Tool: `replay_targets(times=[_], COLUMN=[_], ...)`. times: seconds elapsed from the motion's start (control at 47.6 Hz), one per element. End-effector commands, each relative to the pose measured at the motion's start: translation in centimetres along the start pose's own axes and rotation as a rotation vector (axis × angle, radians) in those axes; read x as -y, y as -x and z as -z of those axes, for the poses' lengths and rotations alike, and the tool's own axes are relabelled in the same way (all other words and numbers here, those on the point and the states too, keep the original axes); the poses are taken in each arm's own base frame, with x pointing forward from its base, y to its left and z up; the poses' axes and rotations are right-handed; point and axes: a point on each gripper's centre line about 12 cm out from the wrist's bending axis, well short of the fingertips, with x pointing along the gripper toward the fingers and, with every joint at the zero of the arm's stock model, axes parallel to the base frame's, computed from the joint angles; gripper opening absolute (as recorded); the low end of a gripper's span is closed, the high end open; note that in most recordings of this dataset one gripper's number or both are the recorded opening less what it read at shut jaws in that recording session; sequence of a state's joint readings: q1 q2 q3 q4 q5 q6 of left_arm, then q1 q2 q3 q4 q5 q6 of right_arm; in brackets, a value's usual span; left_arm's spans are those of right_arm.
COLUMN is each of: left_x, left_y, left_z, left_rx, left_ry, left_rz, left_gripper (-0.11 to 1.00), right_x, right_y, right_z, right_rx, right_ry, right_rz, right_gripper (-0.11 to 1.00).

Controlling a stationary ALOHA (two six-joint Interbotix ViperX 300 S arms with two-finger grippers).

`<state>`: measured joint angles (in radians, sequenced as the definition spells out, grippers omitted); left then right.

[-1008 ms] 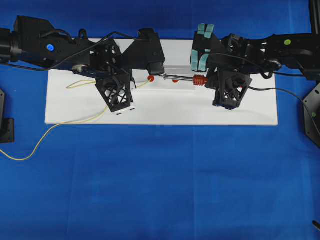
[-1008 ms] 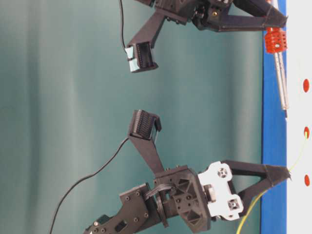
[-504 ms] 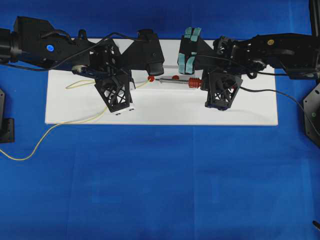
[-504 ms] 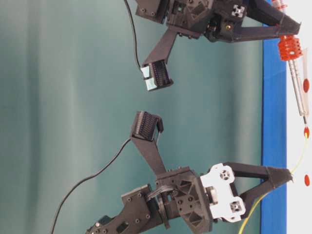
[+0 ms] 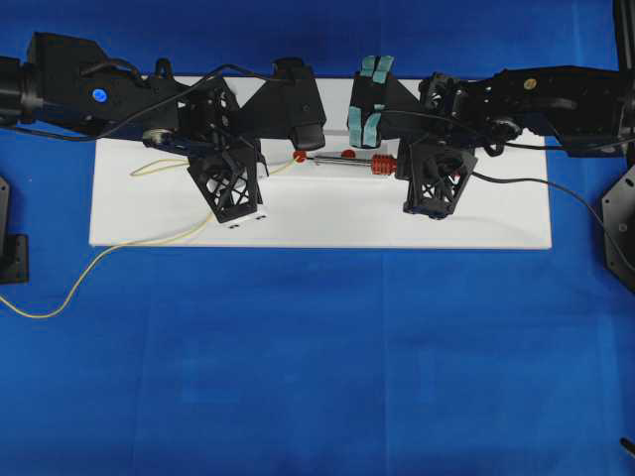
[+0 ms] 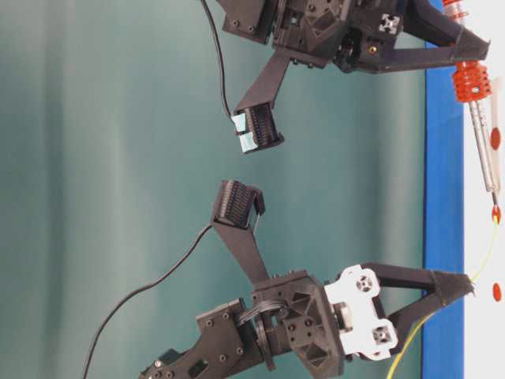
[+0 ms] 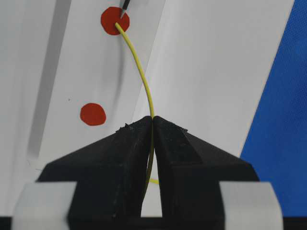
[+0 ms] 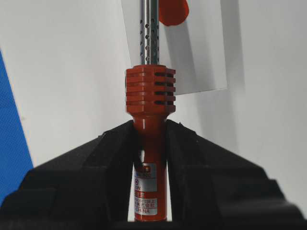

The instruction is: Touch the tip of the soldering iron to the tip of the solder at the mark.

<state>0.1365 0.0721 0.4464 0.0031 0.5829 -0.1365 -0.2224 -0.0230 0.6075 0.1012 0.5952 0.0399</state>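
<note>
We see the iron (image 8: 149, 143) clamped by its red handle in the right gripper (image 8: 149, 158), jaws pressed tight on both sides of it. In the overhead view the iron (image 5: 352, 162) lies nearly level above the white board (image 5: 317, 213), its shaft pointing toward 9 o'clock from the gripper (image 5: 397, 167). In the left wrist view its dark tip (image 7: 125, 5) comes in at 12 o'clock and meets the end of the solder (image 7: 141, 76) on a red dot (image 7: 115, 20); whether they truly touch we cannot tell.

The solder runs from that dot toward 6 o'clock into the left gripper (image 7: 152, 122), whose jaws are pinched together on the thin yellow wire. Overhead, the solder (image 5: 119, 253) trails from under the left gripper (image 5: 270, 167) toward 8 o'clock, off the board's edge and onto the blue desk (image 5: 317, 367), ending in a loose curve.

A second red dot (image 7: 92, 114) sits at about 7 o'clock of the first, well apart from the wire. In the right wrist view another red dot (image 8: 173, 11) shows just beside the shaft at 1 o'clock. In the table-level view the iron (image 6: 480, 118) slants down to a dot on the board, where the solder (image 6: 485, 253) rises from the left gripper (image 6: 465, 286).
</note>
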Motion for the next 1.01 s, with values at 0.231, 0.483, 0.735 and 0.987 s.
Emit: replay_targets(times=[0.231,0.483,0.735,0.987], left_x=[0.00,0.00,0.01,0.01], left_y=[0.64,0.64,0.58,0.55], left_z=[-0.61,-0.61,-0.68,-0.71], left_rx=[0.026,0.026,0.026,0.026], left_ry=[-0.003,-0.004,-0.006,-0.006], left_rz=[0.001,0.001,0.001,0.001], left_gripper=[0.03,0.03,0.03,0.03], right_x=[-0.25,-0.24,-0.17,-0.17], right_y=[0.48,0.48,0.51,0.37], right_z=[-1.30,-1.40,-1.37,-1.18], right_rx=[0.035,0.036,0.037,0.031], right_ry=[0.009,0.012,0.012,0.015], right_rz=[-0.001,0.001,0.002,0.004], right_gripper=[0.06,0.06,0.06,0.06])
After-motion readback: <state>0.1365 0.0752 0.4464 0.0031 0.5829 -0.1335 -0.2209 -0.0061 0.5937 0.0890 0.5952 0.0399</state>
